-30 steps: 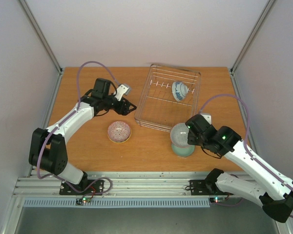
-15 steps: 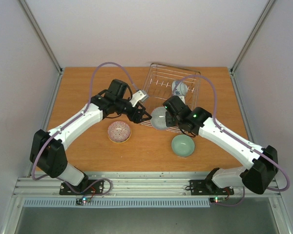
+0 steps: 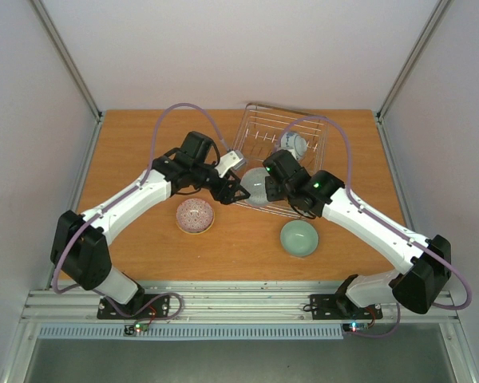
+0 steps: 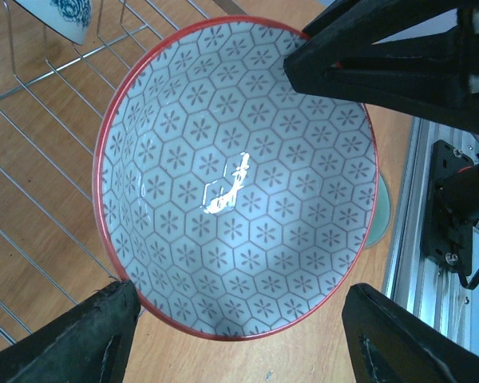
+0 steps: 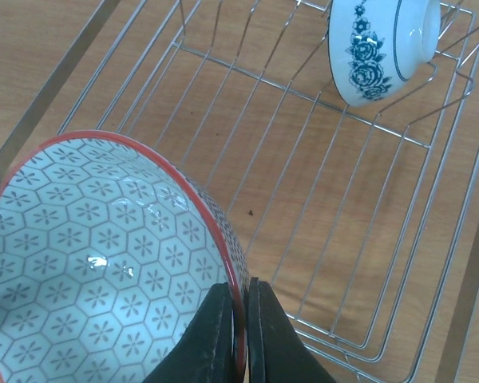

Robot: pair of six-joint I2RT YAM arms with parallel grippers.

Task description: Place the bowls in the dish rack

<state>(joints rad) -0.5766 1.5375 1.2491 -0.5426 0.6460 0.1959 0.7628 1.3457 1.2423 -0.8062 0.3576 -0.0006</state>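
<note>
Top external view: four bowls were counted. One blue-and-white bowl (image 3: 294,145) lay inside the dish rack (image 3: 263,148), toward its far side; the right wrist view showed it tipped on its side among the wires. That was the only bowl loaded.

The second, a hexagon-patterned bowl (image 3: 258,186) with a red rim, was off the table (image 3: 144,152) and held in the air at the near-left edge of the rack. The right pincer (image 5: 243,307) was clamped on its rim, one finger inside and one outside, with the bowl tilted. From above I could not tell whether the bowl hung over the rack floor or just outside the rim wire; the wrist views put it about at the corner.

The left pincer (image 4: 239,295) stood with its fingers well apart, one on either side of the same bowl near its lower rim. No contact was visible, so it gripped nothing.

Not yet handled: a pink bowl (image 3: 195,215) sat upright on the table near the left arm, well apart from the rack, and a pale green bowl (image 3: 298,238) sat upright on the table just in front of the rack's near side.

Judgement: roughly a quarter done. One bowl was racked, one was in transit and needed setting down inside, and two were left to fetch. The rack floor had ample free wire for them.
</note>
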